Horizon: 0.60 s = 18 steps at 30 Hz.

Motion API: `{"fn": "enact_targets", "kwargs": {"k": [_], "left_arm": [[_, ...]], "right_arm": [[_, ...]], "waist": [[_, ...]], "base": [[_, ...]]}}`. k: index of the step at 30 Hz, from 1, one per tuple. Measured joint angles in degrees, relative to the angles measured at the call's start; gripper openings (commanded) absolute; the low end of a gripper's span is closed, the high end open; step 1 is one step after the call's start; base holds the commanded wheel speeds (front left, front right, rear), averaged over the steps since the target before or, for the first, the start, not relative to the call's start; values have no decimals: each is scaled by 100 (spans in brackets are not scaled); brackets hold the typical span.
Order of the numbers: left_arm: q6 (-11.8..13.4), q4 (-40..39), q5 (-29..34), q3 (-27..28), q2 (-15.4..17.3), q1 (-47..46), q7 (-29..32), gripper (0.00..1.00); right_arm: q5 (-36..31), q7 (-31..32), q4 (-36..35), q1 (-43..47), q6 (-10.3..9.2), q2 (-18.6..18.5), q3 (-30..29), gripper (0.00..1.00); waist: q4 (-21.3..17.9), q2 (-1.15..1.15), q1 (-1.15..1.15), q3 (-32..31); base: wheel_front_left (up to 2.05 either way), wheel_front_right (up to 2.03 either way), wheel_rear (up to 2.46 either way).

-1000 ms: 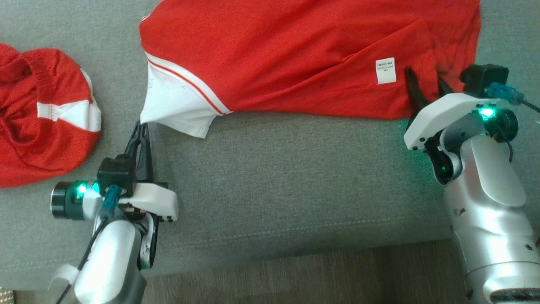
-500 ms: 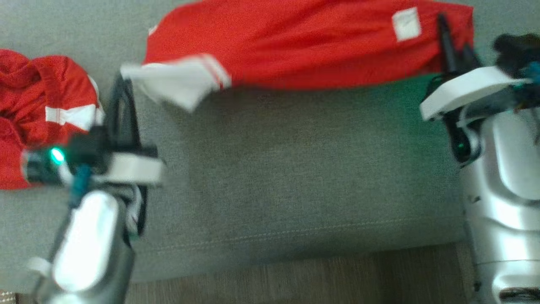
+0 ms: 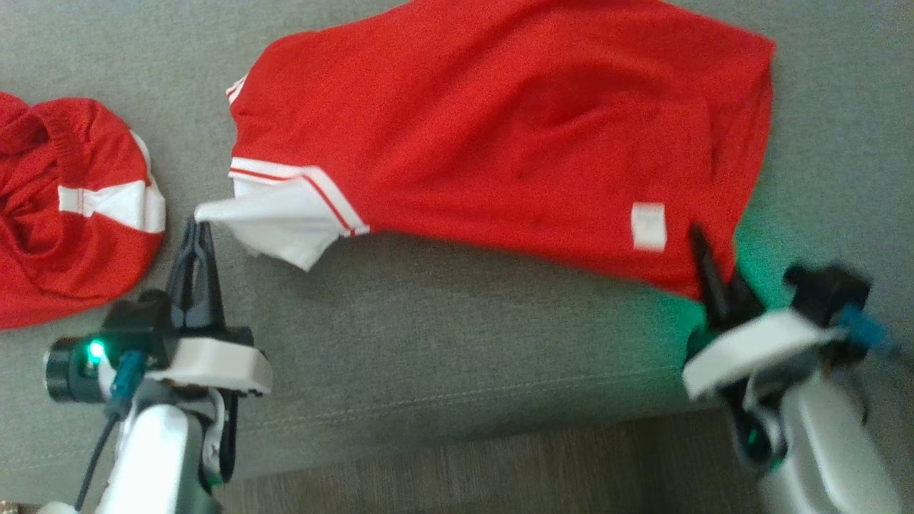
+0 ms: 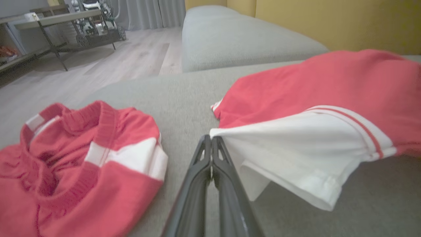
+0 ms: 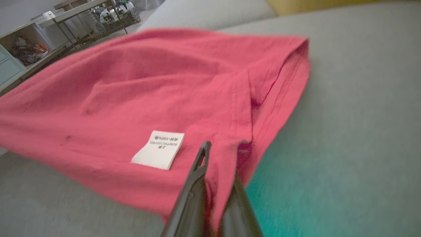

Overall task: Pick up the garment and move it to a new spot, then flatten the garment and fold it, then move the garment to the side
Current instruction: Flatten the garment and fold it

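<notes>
The garment (image 3: 500,128) is a red shirt with a white sleeve, spread across the grey sofa seat (image 3: 464,343). My left gripper (image 3: 197,230) is shut on the tip of the white sleeve (image 3: 278,221). In the left wrist view the closed left gripper (image 4: 210,140) pinches the corner of the white sleeve (image 4: 296,138). My right gripper (image 3: 707,250) is shut on the garment's red hem corner, beside a white care label (image 3: 648,225). In the right wrist view the red cloth (image 5: 131,82) runs between the right gripper's (image 5: 217,148) fingers, and one finger is partly under the fabric.
A second red and white garment (image 3: 71,207) lies bunched at the left of the seat, close to my left arm. The sofa's front edge runs along the bottom, with wood floor (image 3: 500,464) beyond it. A yellow wall (image 4: 329,23) stands behind the sofa.
The right gripper has shut on the hem and pulled it toward the sofa's front edge. The left gripper rose a little, still gripping the sleeve. More of the shirt is spread out.
</notes>
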Motion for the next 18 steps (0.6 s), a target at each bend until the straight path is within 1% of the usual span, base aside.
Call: {"fn": "enact_targets", "kwargs": {"k": [2, 3, 4, 6, 7, 12, 18], "left_arm": [[-1, 94, 0, 15, -74, 135, 1, 0], [-4, 105, 1, 22, -88, 154, 0, 0], [-10, 121, 1, 66, -111, 154, 0, 0], [-53, 135, 18, 124, -155, 155, 0, 0], [-52, 146, 38, 145, -175, 155, 1, 0], [-54, 199, 164, 205, -197, 155, 0, 0], [-103, 256, 220, 209, -233, 149, 0, 0]], "right_arm": [[199, -55, -51, 442, 0, 52, 163, 0], [268, -74, -82, 583, 0, 63, 240, 2], [376, -123, -132, 744, 0, 69, 326, 35], [434, -124, -205, 811, 0, 68, 336, 87], [450, -124, -236, 822, 0, 68, 337, 100], [619, -84, -465, 822, 0, 69, 272, 100], [1127, 461, -795, 964, 0, 52, 237, 100]], "waist": [[19, 0, 0, 24], [26, 0, 0, 31], [40, 0, 0, 37], [55, 0, 0, 41], [60, 0, 0, 41], [64, 0, 0, 76], [135, 0, 0, 98]], "base": [[0, 0, 0], [0, 0, 0], [0, 0, 0], [0, 0, 0], [0, 0, 0], [0, 0, 0], [0, 0, 0]]}}
